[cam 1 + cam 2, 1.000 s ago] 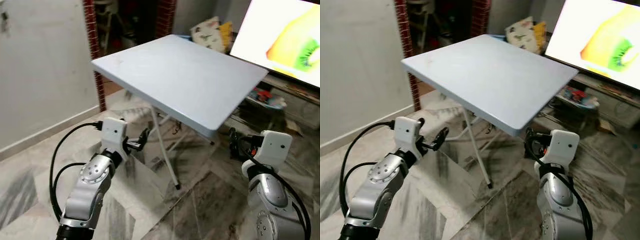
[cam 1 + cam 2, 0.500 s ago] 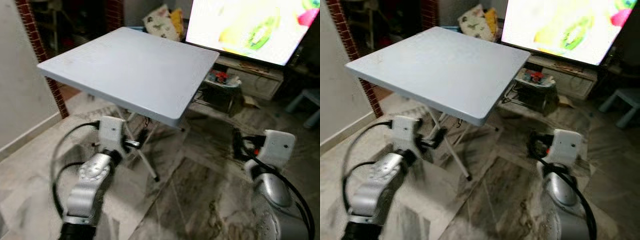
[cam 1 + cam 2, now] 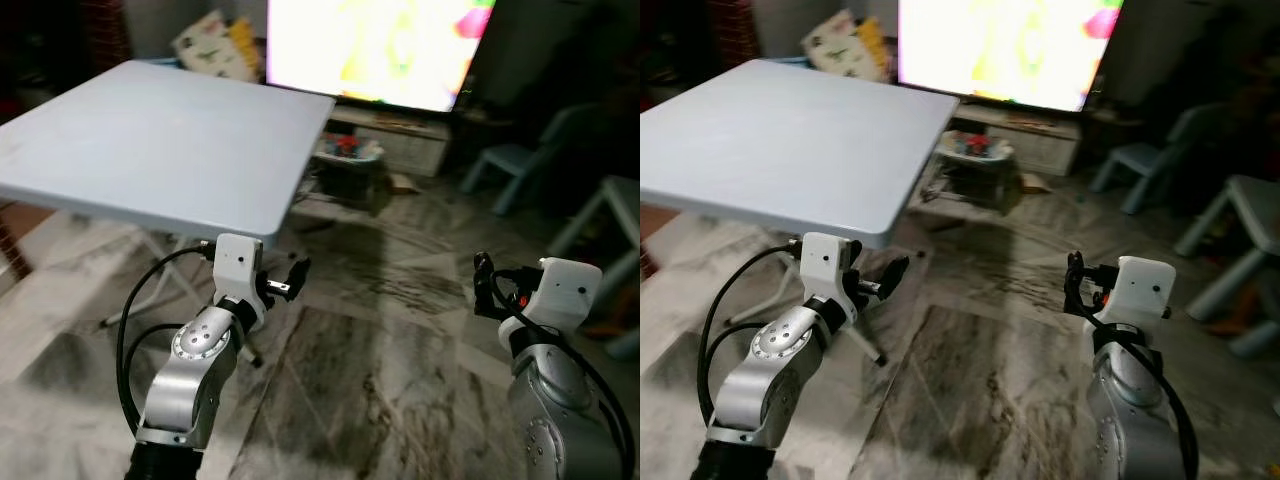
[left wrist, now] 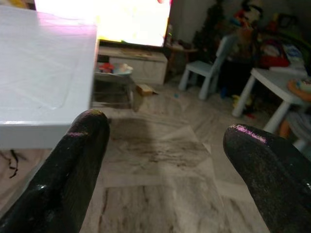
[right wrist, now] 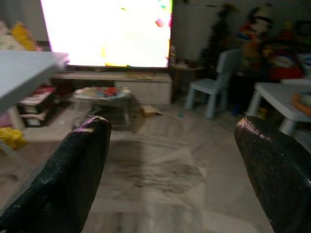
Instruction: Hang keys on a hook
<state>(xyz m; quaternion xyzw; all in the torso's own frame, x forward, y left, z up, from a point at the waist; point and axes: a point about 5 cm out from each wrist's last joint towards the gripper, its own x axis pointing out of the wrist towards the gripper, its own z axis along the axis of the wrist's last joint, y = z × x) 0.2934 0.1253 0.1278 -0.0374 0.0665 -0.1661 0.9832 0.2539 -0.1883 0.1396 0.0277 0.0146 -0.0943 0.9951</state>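
Marble floor (image 3: 400, 330) lies ahead of both arms, and nothing of the task looks done. The left gripper (image 4: 165, 160) and the right gripper (image 5: 175, 165) are both spread wide with nothing between their fingers. Keys and hook cannot be made out, so finding them remains. The pale bench (image 3: 150, 140) carries no container.

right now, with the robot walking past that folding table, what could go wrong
The left gripper sits close beside the corner of the white folding table, so a swing or turn could knock the edge and tip the light table. Both it and the right gripper are open and hold nothing, so the hanging step cannot start yet. The small chairs ahead narrow the path.
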